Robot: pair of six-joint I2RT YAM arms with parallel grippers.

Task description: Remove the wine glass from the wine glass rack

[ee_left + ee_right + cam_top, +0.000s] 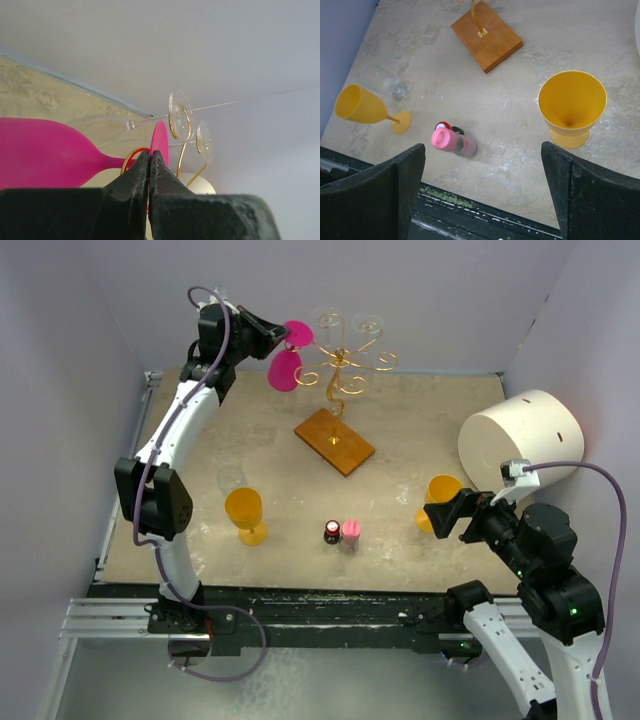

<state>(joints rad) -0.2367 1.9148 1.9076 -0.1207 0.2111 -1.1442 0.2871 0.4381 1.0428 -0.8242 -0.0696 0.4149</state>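
Observation:
The wine glass rack (341, 362) is gold wire on a brown wooden base (334, 441), at the back centre. A pink wine glass (286, 362) hangs tilted at its left scroll arm. My left gripper (274, 338) is raised there and shut on the glass's foot. In the left wrist view the jaws (149, 156) pinch the edge of the pink foot (160, 141). A gold loop (131, 156) shows just behind; I cannot tell whether the stem sits in it. My right gripper (441, 513) is open and empty (482, 150), raised over the table.
Two clear glasses (345, 322) hang on the rack top, with their feet (181, 115) close past my left fingertips. A yellow wine glass (245, 512), a lying clear glass (231, 478), small bottles (341, 532), a yellow cup (441, 495) and a white cylinder (520, 440) stand on the table.

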